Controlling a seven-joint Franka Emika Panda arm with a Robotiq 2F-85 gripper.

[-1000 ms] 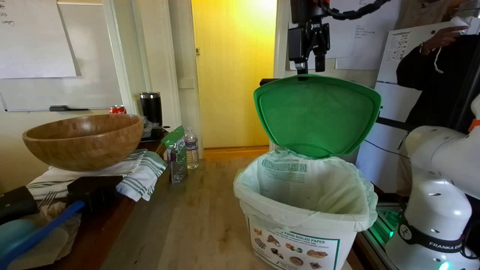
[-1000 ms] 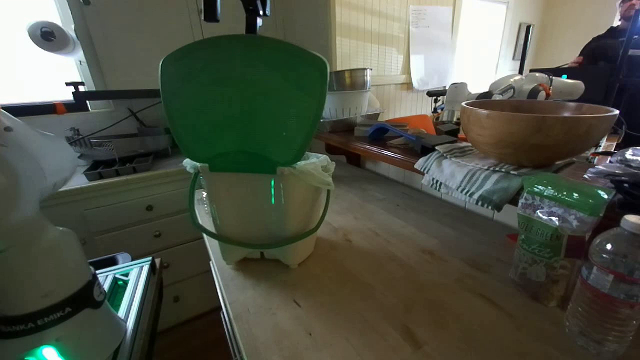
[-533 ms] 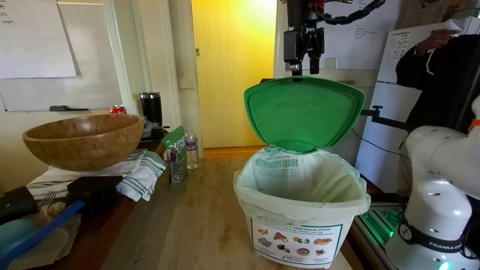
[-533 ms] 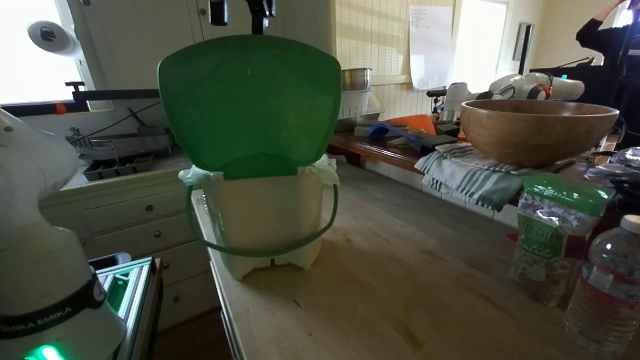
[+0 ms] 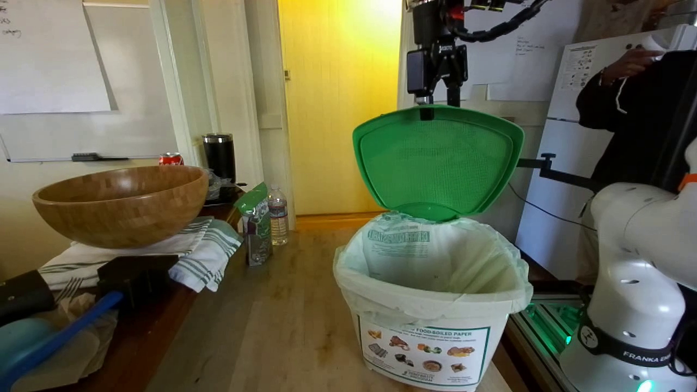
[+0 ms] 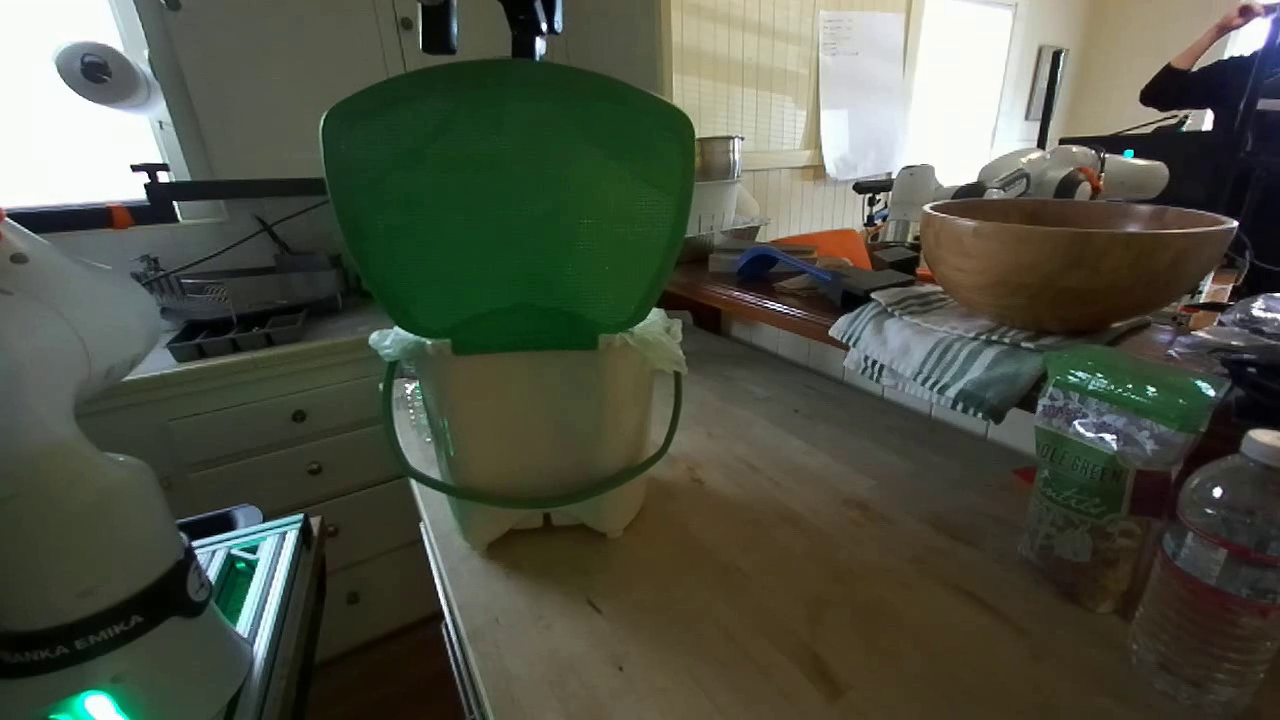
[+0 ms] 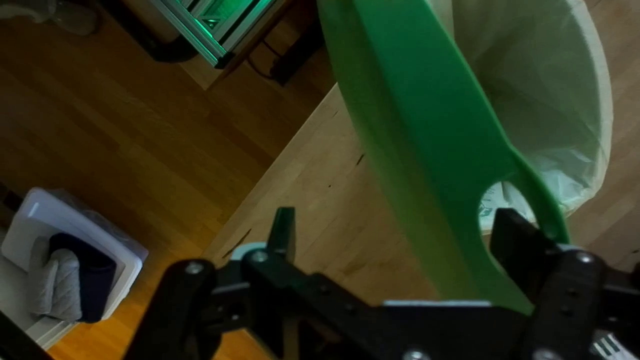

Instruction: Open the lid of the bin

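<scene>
The lid is textured plastic, the bin smooth plastic, the bowl smooth wood, the towel woven cloth, the worktop matt wood.

From the black jaws downward come the bright green, finely gridded lid, the white bin with pale green liner and green-bordered label of multicoloured pictures, and the light brown bench; well apart from the jaws, a brown patchwork-grained bowl and a white cloth striped grey-green.
</scene>
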